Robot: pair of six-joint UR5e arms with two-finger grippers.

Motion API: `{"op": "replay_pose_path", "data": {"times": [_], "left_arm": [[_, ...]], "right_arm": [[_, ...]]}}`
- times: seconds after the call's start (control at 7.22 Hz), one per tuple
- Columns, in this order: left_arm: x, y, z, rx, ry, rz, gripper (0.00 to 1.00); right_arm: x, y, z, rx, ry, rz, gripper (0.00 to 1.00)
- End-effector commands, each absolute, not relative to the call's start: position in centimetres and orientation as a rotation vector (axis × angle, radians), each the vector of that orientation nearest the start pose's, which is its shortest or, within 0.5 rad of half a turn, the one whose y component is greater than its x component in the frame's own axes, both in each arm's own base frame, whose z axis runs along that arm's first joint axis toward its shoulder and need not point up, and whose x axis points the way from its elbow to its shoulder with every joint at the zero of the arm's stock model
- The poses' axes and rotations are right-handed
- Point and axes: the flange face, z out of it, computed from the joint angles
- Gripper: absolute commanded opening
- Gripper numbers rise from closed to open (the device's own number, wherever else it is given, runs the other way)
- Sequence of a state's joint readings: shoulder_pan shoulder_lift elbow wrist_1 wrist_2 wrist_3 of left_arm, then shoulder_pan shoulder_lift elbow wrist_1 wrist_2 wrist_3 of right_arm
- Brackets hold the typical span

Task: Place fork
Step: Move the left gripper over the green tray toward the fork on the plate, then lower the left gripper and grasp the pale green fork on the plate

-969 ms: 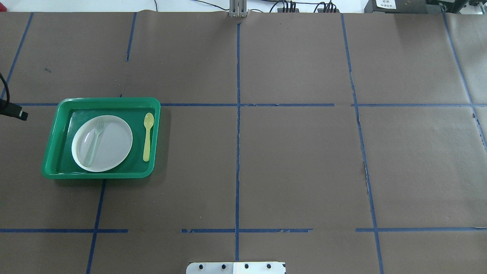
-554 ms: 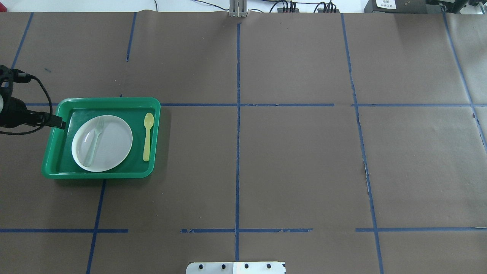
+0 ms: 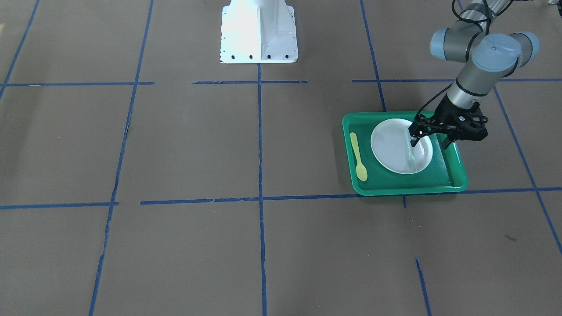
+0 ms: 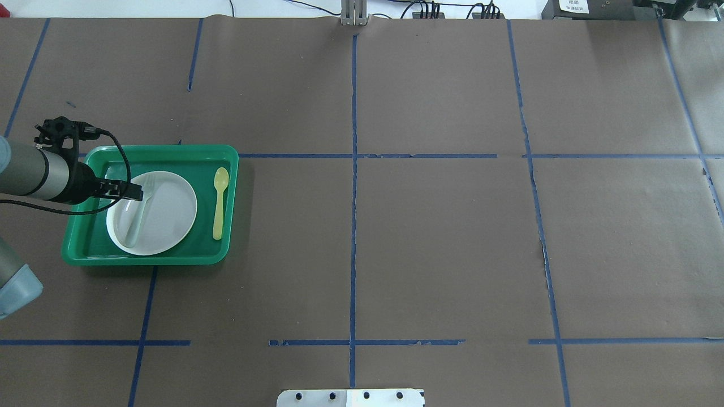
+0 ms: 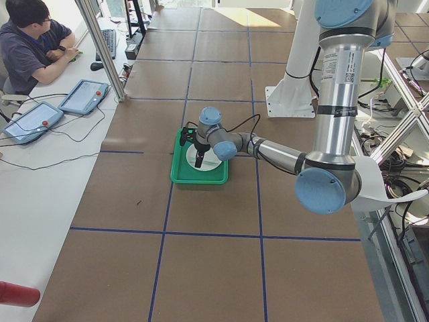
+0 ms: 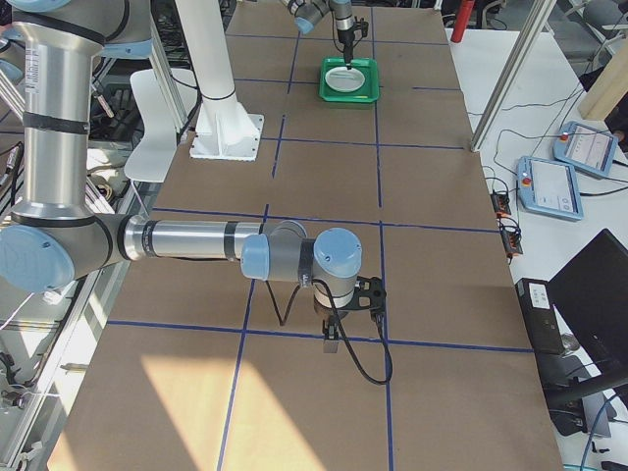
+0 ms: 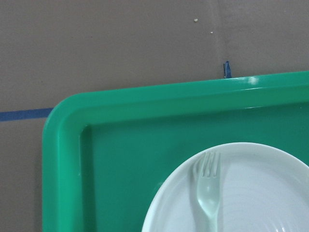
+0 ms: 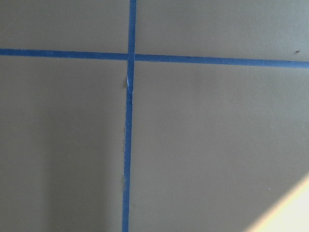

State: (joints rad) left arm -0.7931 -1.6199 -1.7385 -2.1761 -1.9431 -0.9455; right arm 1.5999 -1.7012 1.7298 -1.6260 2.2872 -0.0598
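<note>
The fork [image 4: 138,212] is whitish and translucent. It lies on the white plate [image 4: 167,223] inside the green tray [image 4: 164,150], tines toward the far side. It also shows in the front view [image 3: 412,160] and the left wrist view [image 7: 208,193]. My left gripper [image 4: 133,192] hangs above the left part of the plate, pointing down, near the fork's tine end. In the front view [image 3: 430,144] its fingers stand apart and hold nothing. My right gripper [image 6: 332,341] shows only in the right side view, high over bare paper far from the tray. I cannot tell if it is open or shut.
A yellow spoon [image 4: 219,203] lies in the tray to the right of the plate. Brown paper with blue tape lines [image 4: 353,226] covers the table. The robot's white base [image 3: 259,30] stands mid-table. An operator [image 5: 30,43] sits at a side desk.
My left arm has come in from the left edge and now reaches over the tray and the plate's left part. The fork, plate and spoon have not moved.
</note>
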Motion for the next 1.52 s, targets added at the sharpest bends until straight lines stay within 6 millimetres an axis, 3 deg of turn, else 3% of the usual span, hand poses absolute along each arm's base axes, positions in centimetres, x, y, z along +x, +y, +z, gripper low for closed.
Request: {"op": "replay_pose_path", "data": {"times": [0.0, 0.42, 0.69, 1.38], "left_arm": [[33.1, -44.2, 49.3, 0.242, 0.847, 0.006, 0.99], [34.3, -43.3, 50.3, 0.209, 0.841, 0.03, 0.89], [34.3, -43.4, 50.3, 0.204, 0.841, 0.025, 0.64], [34.4, -43.4, 50.8, 0.194, 0.83, 0.023, 0.64]], "right_arm": [[8.1, -43.2, 65.1, 0.005, -0.717, -0.019, 1.0], [8.1, -43.2, 65.0, 0.007, -0.717, -0.02, 1.0], [8.1, -43.2, 65.1, 0.005, -0.717, -0.019, 1.0], [8.1, -43.2, 65.0, 0.007, -0.717, -0.02, 1.0]]}}
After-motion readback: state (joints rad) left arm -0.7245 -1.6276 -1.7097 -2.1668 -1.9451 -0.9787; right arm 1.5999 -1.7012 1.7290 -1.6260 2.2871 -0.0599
